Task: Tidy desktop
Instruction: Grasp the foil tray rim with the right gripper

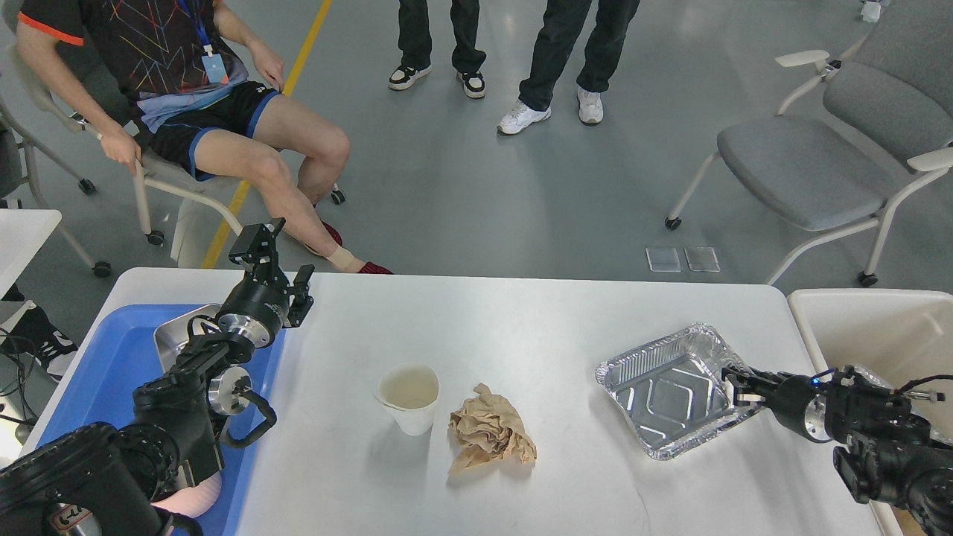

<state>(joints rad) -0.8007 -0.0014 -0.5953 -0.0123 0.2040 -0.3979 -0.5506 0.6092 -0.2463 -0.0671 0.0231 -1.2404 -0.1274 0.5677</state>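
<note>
right pincer (733, 387) at foil tray (674, 387) rim, grip unclear | tray light, flimsy, dents easily: pinch rim | left pincer (272, 257) spread, idle | tabletop (521, 320)

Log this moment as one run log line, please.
stage: reaching foil tray | right gripper: at tray's right rim, grip unclear | left gripper: open, raised | paper cup, crumpled napkin: on desktop

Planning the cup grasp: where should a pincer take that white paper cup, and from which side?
Grip the paper cup across its wall just under the open rim, coming from its left: it stands upright with what looks like liquid inside, and the crumpled brown paper crowds its right.
</note>
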